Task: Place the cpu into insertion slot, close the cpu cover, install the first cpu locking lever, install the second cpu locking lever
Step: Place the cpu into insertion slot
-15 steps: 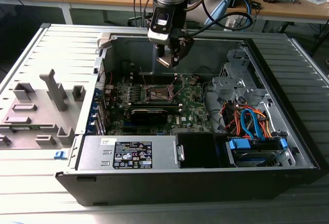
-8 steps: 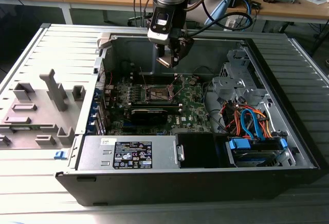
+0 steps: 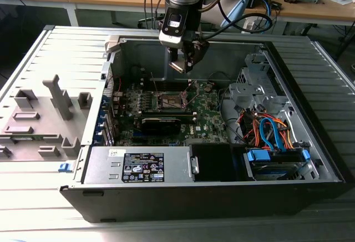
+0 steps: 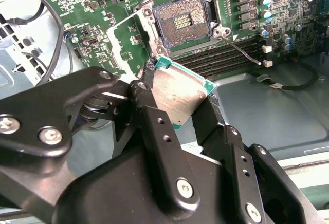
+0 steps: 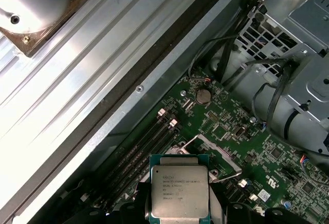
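My gripper (image 3: 186, 65) hangs above the motherboard inside the open computer case, shut on the cpu (image 4: 180, 93). The cpu is a square chip with a silvery lid and a green rim, held tilted between the black fingers (image 4: 149, 75). In the first wrist view the cpu (image 5: 180, 190) shows its printed top face. The insertion slot (image 4: 182, 21) lies open below it, its brownish contact field bare; the exterior view shows the slot (image 3: 172, 101) under the gripper. The silver cpu cover (image 5: 216, 152) stands raised beside the slot. A thin wire locking lever (image 4: 241, 49) sticks out, unlatched.
A long black card (image 3: 161, 122) lies just in front of the slot. Memory slots (image 4: 226, 57) run beside it. The power supply (image 3: 138, 167) and a drive bay with orange and blue cables (image 3: 272, 136) fill the case front. Grey fixtures (image 3: 50, 109) stand at the exterior view's left.
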